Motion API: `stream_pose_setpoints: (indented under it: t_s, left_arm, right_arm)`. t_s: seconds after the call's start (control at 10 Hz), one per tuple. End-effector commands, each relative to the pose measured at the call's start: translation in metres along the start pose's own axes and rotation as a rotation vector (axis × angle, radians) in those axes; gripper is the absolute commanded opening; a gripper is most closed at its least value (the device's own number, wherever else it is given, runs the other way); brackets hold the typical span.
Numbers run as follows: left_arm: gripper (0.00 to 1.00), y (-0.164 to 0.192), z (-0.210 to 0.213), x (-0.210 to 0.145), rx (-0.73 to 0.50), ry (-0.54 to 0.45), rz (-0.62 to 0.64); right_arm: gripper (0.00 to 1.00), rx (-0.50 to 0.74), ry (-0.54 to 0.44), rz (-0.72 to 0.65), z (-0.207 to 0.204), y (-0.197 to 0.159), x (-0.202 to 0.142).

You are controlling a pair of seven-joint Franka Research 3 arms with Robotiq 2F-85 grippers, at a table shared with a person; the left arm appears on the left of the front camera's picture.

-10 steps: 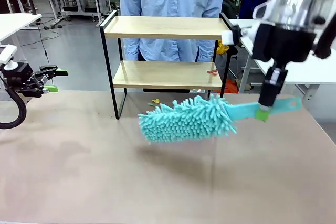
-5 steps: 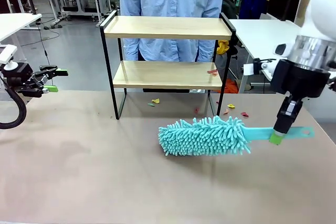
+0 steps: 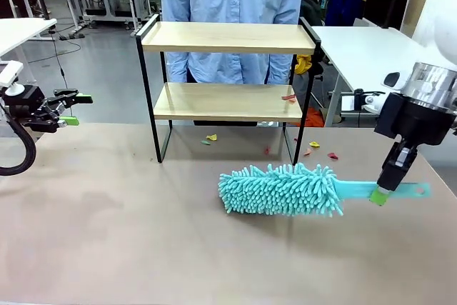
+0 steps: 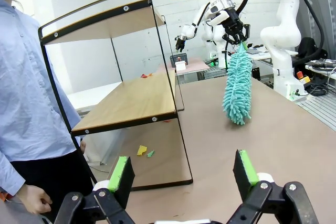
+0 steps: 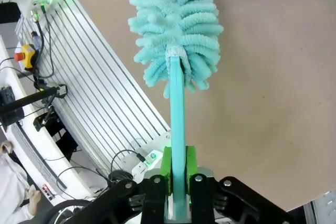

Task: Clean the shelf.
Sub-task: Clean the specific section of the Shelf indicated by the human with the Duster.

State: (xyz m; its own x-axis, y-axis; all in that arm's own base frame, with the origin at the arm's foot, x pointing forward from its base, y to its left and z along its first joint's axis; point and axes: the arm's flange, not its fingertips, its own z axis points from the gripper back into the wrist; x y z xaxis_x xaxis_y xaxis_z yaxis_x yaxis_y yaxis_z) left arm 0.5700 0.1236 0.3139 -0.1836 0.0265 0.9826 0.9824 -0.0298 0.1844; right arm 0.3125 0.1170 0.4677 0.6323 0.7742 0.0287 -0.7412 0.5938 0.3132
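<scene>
Down comes the duster [image 3: 282, 189]! A second ago it hung in front of the shelf's lower board; now it's dropped toward the table [image 3: 107, 233] and moved right, fluffy head low above the surface. The right gripper [image 3: 380, 194] has sunk with it, fingers pinched tight on the teal handle. The left gripper [image 3: 71, 108] waits well off at the table's left edge, fingers spread wide, holding nothing.

The shelf [image 3: 225, 36] stands at the far side, in front of the person, and a red scrap [image 3: 288, 96] sits on its lower board, right end. Here's what matters: the duster is held left-to-right, along the shelf's front edge, head toward the middle. The boards are beyond and above that head. Right arm's the nearer, tool in hand, so I'd expect a lift and a reach forward.
</scene>
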Motion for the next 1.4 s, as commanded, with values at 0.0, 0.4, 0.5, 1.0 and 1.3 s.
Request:
stream_pose_setpoints:
  t_s: [0.0,0.4,0.5,1.0,1.3]
  left_arm:
    - [1.0,0.0,-0.0007,0.0037,-0.003,-0.001,-0.004]
    - [1.0,0.0,-0.0007,0.0037,-0.003,-0.001,-0.004]
    - [1.0,0.0,-0.0007,0.0037,-0.003,-0.001,-0.004]
    - [1.0,0.0,-0.0007,0.0037,-0.003,-0.001,-0.004]
    - [1.0,0.0,-0.0007,0.0037,-0.003,-0.001,-0.004]
  right_arm:
    - [0.13,-0.028,0.0,0.012,0.0024,0.002,0.0004]
    - [0.13,-0.028,0.0,0.012,0.0024,0.002,0.0004]
    - [0.13,-0.028,0.0,0.012,0.0024,0.002,0.0004]
    - [0.13,-0.028,0.0,0.012,0.0024,0.002,0.0004]
    - [0.13,-0.028,0.0,0.012,0.0024,0.002,0.0004]
